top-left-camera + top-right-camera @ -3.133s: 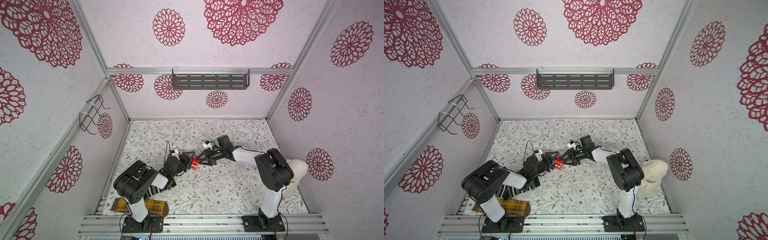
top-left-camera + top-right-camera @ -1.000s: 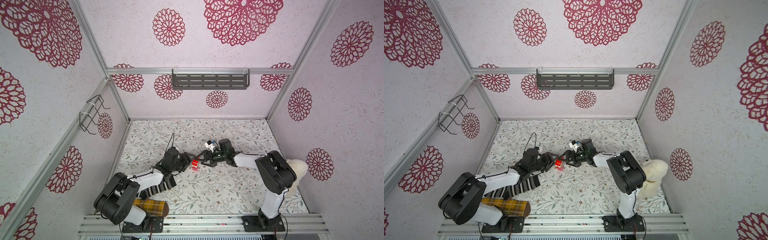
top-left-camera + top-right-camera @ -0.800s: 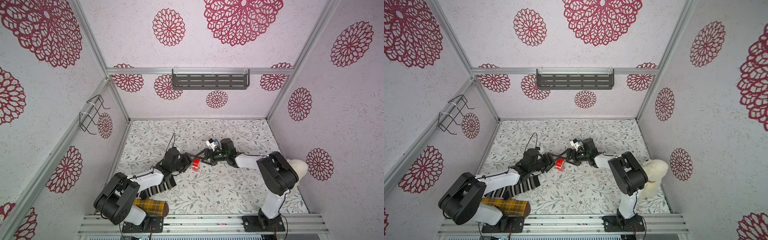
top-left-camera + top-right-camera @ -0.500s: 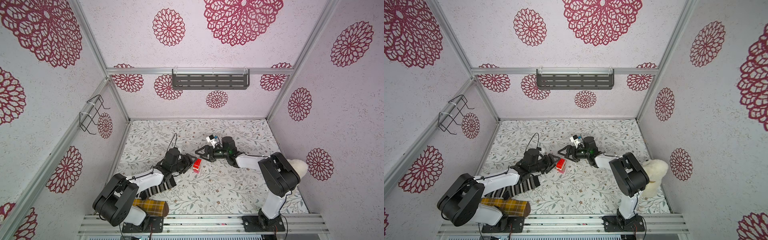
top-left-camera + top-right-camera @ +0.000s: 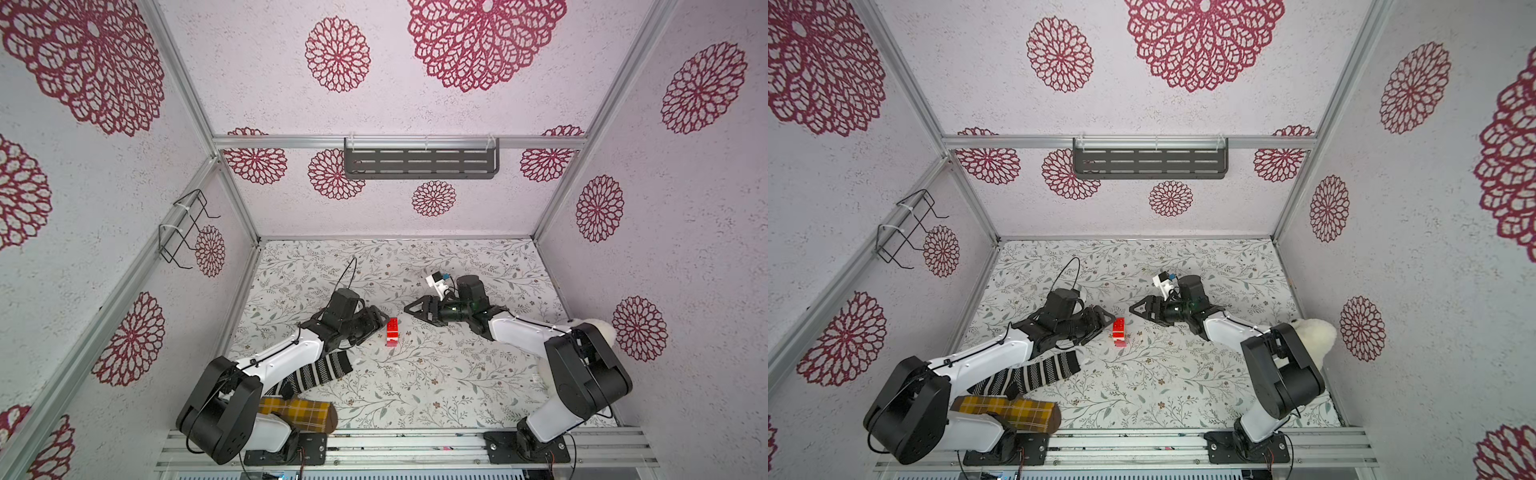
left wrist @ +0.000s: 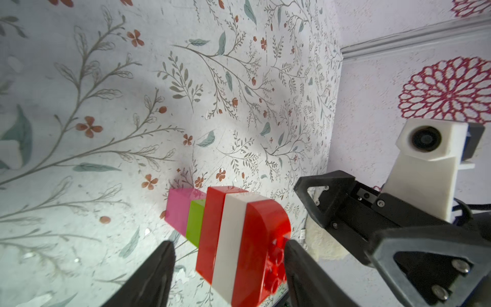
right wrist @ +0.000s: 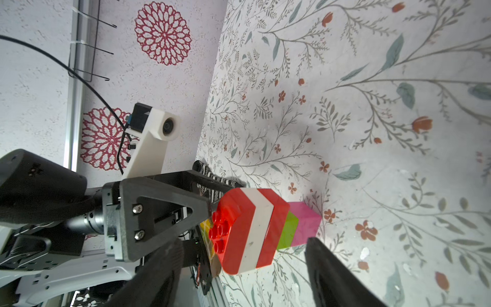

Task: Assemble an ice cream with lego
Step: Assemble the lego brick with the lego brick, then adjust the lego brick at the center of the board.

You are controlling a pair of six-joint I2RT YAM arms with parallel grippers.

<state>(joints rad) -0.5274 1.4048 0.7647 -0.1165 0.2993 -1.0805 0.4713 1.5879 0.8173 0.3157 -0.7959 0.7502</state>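
Observation:
The ice cream (image 5: 391, 331) stands upright on the flowered table (image 5: 478, 374), with red, white and red layers on a green and pink stem. In the left wrist view the ice cream (image 6: 233, 239) lies between the fingers of my open left gripper (image 6: 228, 244); one fingertip (image 6: 289, 247) is at its studded top and the other stays clear of the stem. My right gripper (image 5: 409, 309) hangs open just to the right of it and does not touch it. From the right wrist the ice cream (image 7: 252, 228) shows beyond the wide fingers of that gripper (image 7: 243, 243).
A black-and-white striped sock (image 5: 320, 372) lies under my left arm and a yellow plaid sock (image 5: 299, 413) lies by its base. A white plush thing (image 5: 598, 328) sits against the right wall. A grey shelf (image 5: 420, 158) and a wire rack (image 5: 183, 228) hang on the walls.
My right gripper has drawn back to the right, away from the ice cream, and its jaws have widened. The ice cream stays standing on the table by my left gripper.

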